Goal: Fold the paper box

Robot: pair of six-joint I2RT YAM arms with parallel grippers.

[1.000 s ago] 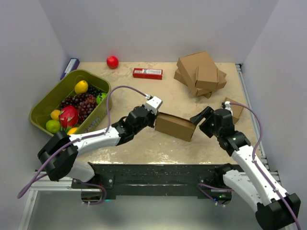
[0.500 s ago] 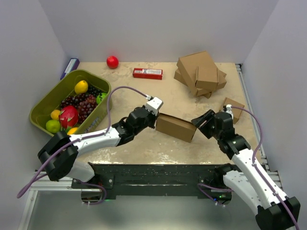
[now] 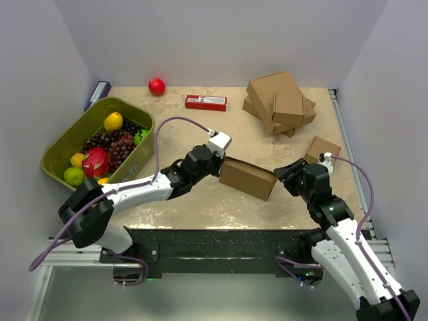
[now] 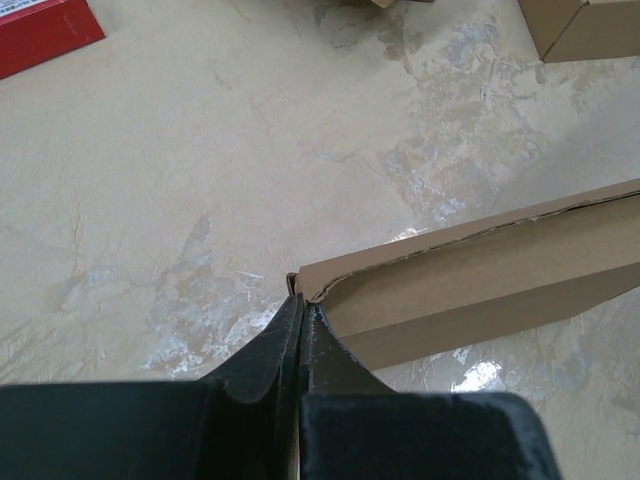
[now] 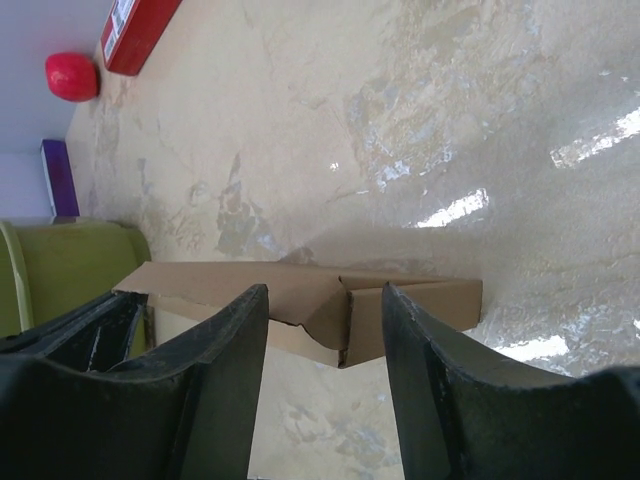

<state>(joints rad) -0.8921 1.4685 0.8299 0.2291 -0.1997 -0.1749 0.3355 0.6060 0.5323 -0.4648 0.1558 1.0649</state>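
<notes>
Left wrist view shows your left gripper [image 4: 302, 305] clenched on a corner of the paper box [image 4: 480, 270]. Your right gripper [image 5: 322, 292] is released, fingers parted at the box's far end. The box is held up, right of the green fruit bin [image 3: 127, 107].

Overhead and close wrist views share the paper box [image 3: 247, 178].
</notes>
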